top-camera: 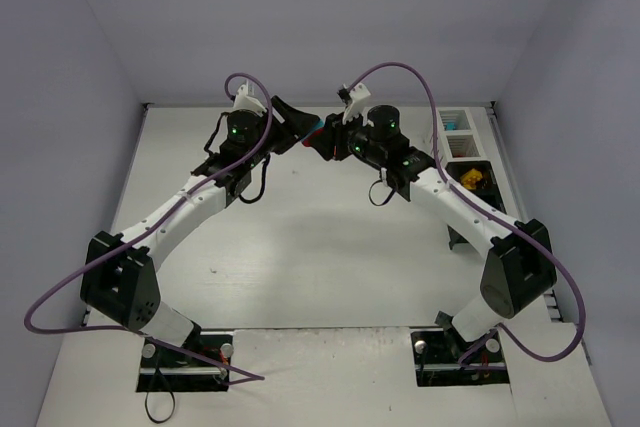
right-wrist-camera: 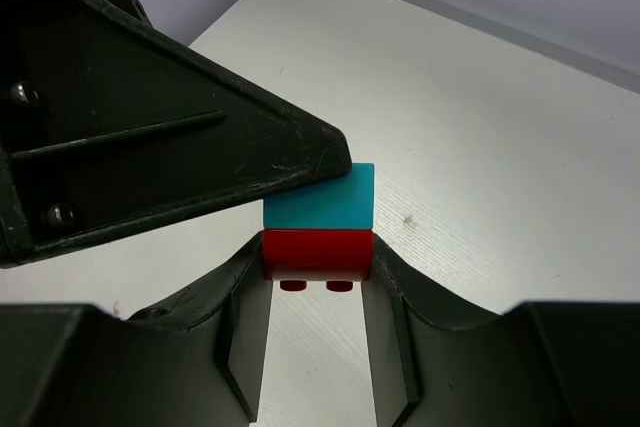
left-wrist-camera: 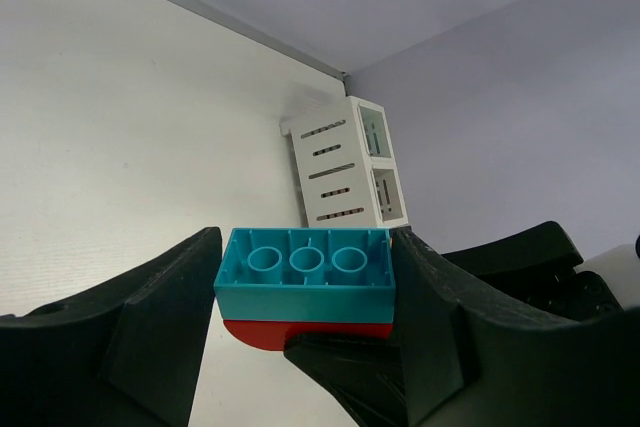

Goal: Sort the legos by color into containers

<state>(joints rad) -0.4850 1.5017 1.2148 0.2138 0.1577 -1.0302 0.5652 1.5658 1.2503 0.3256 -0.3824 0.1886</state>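
Note:
A cyan brick point(left-wrist-camera: 305, 272) is stuck to a red brick point(left-wrist-camera: 262, 332), and the pair is held above the table at the back centre point(top-camera: 316, 131). My left gripper point(left-wrist-camera: 305, 287) is shut on the cyan brick, with one finger on each end. My right gripper point(right-wrist-camera: 316, 267) is shut on the red brick point(right-wrist-camera: 316, 252), just below the cyan brick point(right-wrist-camera: 325, 202). The two grippers meet tip to tip point(top-camera: 312, 135). The white slatted container point(left-wrist-camera: 345, 162) stands at the back right point(top-camera: 455, 127), with black containers point(top-camera: 478, 169) joined in front of it.
The white bin holds cyan pieces point(top-camera: 452, 120). A black bin holds yellow and orange bricks point(top-camera: 470, 181). The enclosure's walls close in the back and both sides. Purple cables loop over both arms.

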